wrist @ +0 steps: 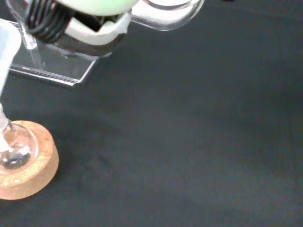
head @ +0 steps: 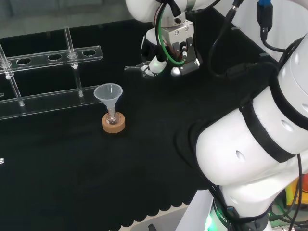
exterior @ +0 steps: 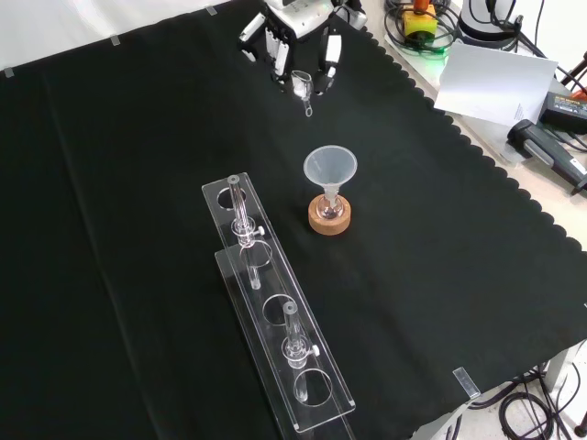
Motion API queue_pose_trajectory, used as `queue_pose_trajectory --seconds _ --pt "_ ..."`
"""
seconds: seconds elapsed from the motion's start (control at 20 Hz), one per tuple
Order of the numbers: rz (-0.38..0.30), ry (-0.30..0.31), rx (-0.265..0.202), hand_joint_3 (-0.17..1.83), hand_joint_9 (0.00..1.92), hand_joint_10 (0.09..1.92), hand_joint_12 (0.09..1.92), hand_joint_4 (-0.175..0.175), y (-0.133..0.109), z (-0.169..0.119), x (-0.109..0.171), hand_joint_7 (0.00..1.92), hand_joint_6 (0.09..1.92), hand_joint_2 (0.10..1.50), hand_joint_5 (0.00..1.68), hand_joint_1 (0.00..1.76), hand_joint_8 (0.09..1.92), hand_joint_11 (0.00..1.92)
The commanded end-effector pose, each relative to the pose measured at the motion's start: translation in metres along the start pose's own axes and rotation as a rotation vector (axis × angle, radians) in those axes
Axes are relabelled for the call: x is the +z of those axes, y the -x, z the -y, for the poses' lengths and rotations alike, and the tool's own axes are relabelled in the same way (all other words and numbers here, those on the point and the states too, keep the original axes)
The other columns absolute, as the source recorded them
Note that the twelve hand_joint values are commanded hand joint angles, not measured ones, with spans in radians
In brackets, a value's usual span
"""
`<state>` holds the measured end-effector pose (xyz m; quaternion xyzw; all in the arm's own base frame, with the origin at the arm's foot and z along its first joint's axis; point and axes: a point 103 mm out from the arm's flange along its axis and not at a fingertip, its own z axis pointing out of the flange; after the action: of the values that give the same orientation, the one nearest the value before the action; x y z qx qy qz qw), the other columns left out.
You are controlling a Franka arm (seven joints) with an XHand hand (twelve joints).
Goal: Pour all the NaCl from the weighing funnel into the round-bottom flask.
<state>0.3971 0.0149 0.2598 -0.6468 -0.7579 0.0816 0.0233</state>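
Note:
A small round-bottom flask (head: 112,117) sits on a cork ring (head: 114,124) near the middle of the cloth, with a clear plastic funnel (head: 108,92) in its neck. To the right and farther back in the head view, the hand (head: 155,63) is shut on a clear weighing funnel (head: 135,69) whose spout points left. In the front view the hand (exterior: 292,38) is at the top, holding the weighing funnel (exterior: 304,88) above and behind the plastic funnel (exterior: 330,168), flask (exterior: 328,206) and cork ring (exterior: 328,221). The wrist view shows the flask (wrist: 16,147), cork ring (wrist: 29,166) and weighing funnel (wrist: 166,12). I cannot tell whether it holds powder.
A clear acrylic rack (head: 48,57) with upright glass tubes stands left of the flask in the head view and in front of it in the front view (exterior: 275,312). The cloth's scalloped edge (exterior: 477,156) runs along the right, with papers and devices beyond it.

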Motion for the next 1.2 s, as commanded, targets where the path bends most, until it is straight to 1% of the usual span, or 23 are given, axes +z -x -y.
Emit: queue_pose_trajectory --seconds 0.05,0.35,0.7,0.9,1.2 --pt "0.003 -0.006 -0.023 0.68 1.43 0.36 1.48 0.175 -0.012 -0.002 0.0 1.61 0.69 0.65 1.26 1.11 0.35 0.27" --pt "0.007 -0.01 -0.057 0.68 1.43 0.36 1.48 0.175 -0.029 -0.003 -0.001 1.61 0.69 0.65 1.26 1.11 0.35 0.27" --pt "0.005 -0.036 -0.087 0.69 1.44 0.36 1.48 0.175 -0.046 -0.001 0.006 1.61 0.7 0.64 1.26 1.11 0.35 0.27" --pt "0.012 -0.062 -0.092 0.69 1.44 0.36 1.48 0.175 -0.048 -0.002 0.013 1.61 0.7 0.64 1.26 1.11 0.35 0.27" --pt "0.023 -0.09 -0.09 0.7 1.44 0.36 1.49 0.175 -0.045 -0.006 0.022 1.61 0.7 0.64 1.26 1.11 0.35 0.27"
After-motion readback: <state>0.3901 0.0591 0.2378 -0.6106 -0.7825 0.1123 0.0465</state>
